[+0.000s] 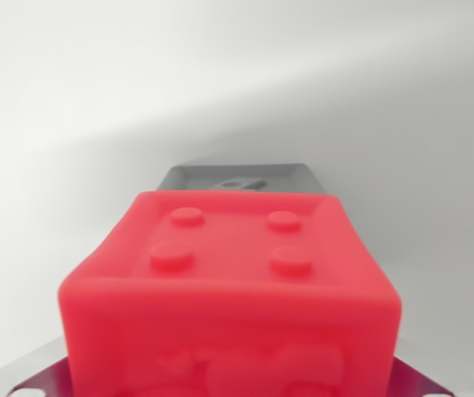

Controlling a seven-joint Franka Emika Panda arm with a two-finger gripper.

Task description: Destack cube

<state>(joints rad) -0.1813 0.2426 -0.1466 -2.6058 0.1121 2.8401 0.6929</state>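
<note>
Red and soft-looking, the cube [232,289] fills the lower middle of the wrist view, close up against the camera. Its skin is matte, like rubber or foam, with rounded edges and corners that bulge a little rather than meeting sharply. On the face turned upward in the picture sit four low round studs in a square pattern, the same red as the body. The face nearest the camera carries some raised relief, but it is cut off by the bottom of the picture and too blurred for me to read.

Starting at the wrist view's left, a dark gripper finger, tinted red by the cube, shows at the cube's lower corner. Past the cube's far side, in the middle, a grey cube [245,175] with a raised marking shows above the red top edge. On the wrist view's right the other dark gripper finger shows beside the red cube.

The claw itself is closed on the red cube, open only as wide as the cube; the cube hides the fingertips. The cube sits directly between those fingers, centred under the wrist. Everything behind is a plain pale grey-white surface [96,99], softly shaded.
</note>
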